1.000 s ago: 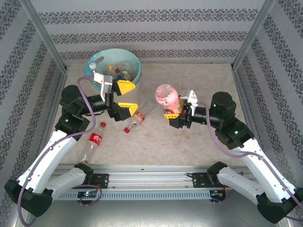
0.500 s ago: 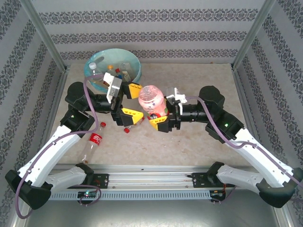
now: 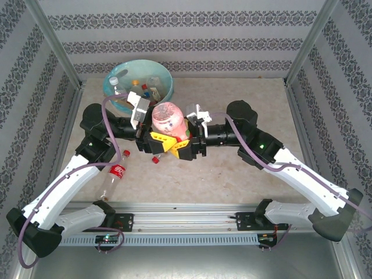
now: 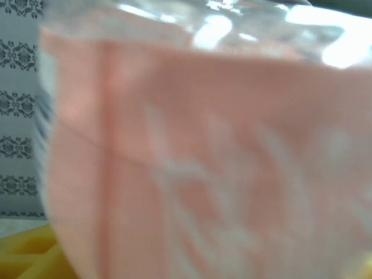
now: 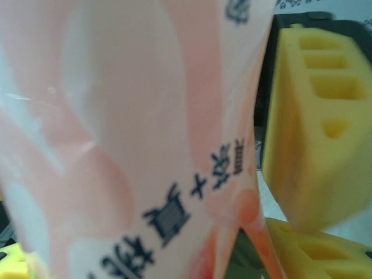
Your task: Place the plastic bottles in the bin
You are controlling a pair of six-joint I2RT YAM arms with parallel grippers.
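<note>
A pink-labelled plastic bottle (image 3: 168,119) hangs above the table's middle, held by my right arm. My right gripper (image 3: 185,142) is shut on its lower part, and the label (image 5: 133,145) lies close before that camera. My left gripper (image 3: 163,127) is closing round the same bottle (image 4: 203,157) from the left; its lower yellow finger (image 3: 160,139) is under the bottle and the upper one is hidden. The bin (image 3: 164,72), with a blue-green liner, stands at the back left with several bottles (image 3: 136,87) inside. A red-labelled bottle (image 3: 116,173) lies at the front left. Another with a red cap (image 3: 156,158) lies under the grippers.
Patterned walls and metal posts (image 3: 55,52) close in the table on three sides. A metal rail (image 3: 186,220) runs along the near edge between the arm bases. Bare tabletop (image 3: 232,99) lies to the right of the bin.
My right arm has carried the pink bottle leftward to the left gripper. The left gripper's fingers, wide apart before, are closing in round the bottle.
</note>
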